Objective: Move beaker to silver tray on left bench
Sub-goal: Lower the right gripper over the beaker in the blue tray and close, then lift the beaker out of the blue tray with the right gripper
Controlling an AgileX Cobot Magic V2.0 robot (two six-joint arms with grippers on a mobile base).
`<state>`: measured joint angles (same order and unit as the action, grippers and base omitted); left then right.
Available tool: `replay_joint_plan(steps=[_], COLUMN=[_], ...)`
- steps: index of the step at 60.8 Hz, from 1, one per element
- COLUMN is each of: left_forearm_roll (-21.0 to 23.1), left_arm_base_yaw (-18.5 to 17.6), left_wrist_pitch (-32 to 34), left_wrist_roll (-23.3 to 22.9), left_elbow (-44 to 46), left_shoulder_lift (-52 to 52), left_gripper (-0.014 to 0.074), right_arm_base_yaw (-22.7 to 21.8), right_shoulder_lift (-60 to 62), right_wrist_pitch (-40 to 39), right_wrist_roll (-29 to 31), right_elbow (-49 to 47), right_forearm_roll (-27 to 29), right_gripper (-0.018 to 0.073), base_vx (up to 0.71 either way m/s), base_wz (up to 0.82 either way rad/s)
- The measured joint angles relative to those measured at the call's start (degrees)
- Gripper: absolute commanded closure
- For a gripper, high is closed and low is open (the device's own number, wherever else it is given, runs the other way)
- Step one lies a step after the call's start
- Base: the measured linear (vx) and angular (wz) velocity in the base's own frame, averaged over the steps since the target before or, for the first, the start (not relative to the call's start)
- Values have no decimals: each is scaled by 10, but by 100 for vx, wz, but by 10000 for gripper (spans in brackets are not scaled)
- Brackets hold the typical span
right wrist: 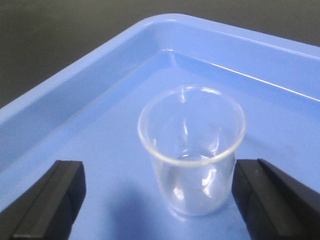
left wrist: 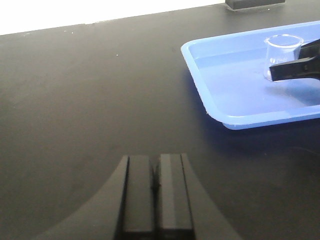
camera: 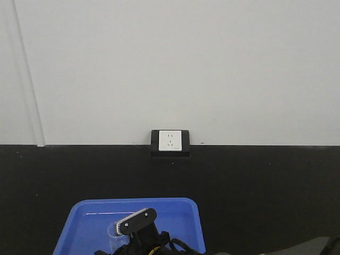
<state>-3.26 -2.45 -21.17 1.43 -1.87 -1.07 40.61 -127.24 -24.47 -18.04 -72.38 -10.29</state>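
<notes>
The beaker (right wrist: 192, 150) stands upright inside the blue tray (right wrist: 75, 85), on its flat floor near one rounded corner; the glass is clear and looks empty; the right pincer (right wrist: 157, 182) is spread wide around it, holding nothing, with one black finger (right wrist: 47, 205) well apart from the glass on one side and the other finger just beside the glass wall on the opposite side, though the right wrist view does not show whether it touches; the blue tray rests on the black table (left wrist: 75, 100), which carries a wall socket (camera: 170, 141) at its back edge under the white wall (camera: 186, 64); the left pincer (left wrist: 155, 175) hovers low over bare table to the side of the tray, its two fingers drawn together with only a thin seam between them and nothing gripped.
</notes>
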Motion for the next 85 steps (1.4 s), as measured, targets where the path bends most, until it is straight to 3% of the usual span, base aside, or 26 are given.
replay_joint_plan(steps=[15, 33, 42, 49, 52, 63, 85], left_forearm_roll=[0, 0, 0, 0, 0, 0, 0], left_arm_base_yaw=[0, 0, 0, 0, 0, 0, 0], left_wrist_pitch=[0, 0, 0, 0, 0, 0, 0], left_wrist_roll=[0, 0, 0, 0, 0, 0, 0], left_elbow=[0, 0, 0, 0, 0, 0, 0], left_shoulder_lift=[0, 0, 0, 0, 0, 0, 0], left_gripper=[595, 595, 595, 595, 595, 595, 595], right_arm_base_yaw=[0, 0, -1, -3, -4, -4, -4], right_shoulder_lift=[-27, -65, -74, -74, -71, -26, 176], right_wrist_pitch=[8, 20, 36, 45, 55, 164, 475], right_wrist_roll=[0, 1, 1, 1, 1, 26, 137], right_elbow=[-36, -94, -116, -119, -120, -118, -117], right_forearm_roll=[6, 53, 60, 61, 61, 52, 39], right_gripper=[-54, 7, 205, 509, 578, 575, 573], base_vx=[0, 0, 0, 0, 0, 0, 0], base_wz=[0, 0, 0, 0, 0, 0, 0])
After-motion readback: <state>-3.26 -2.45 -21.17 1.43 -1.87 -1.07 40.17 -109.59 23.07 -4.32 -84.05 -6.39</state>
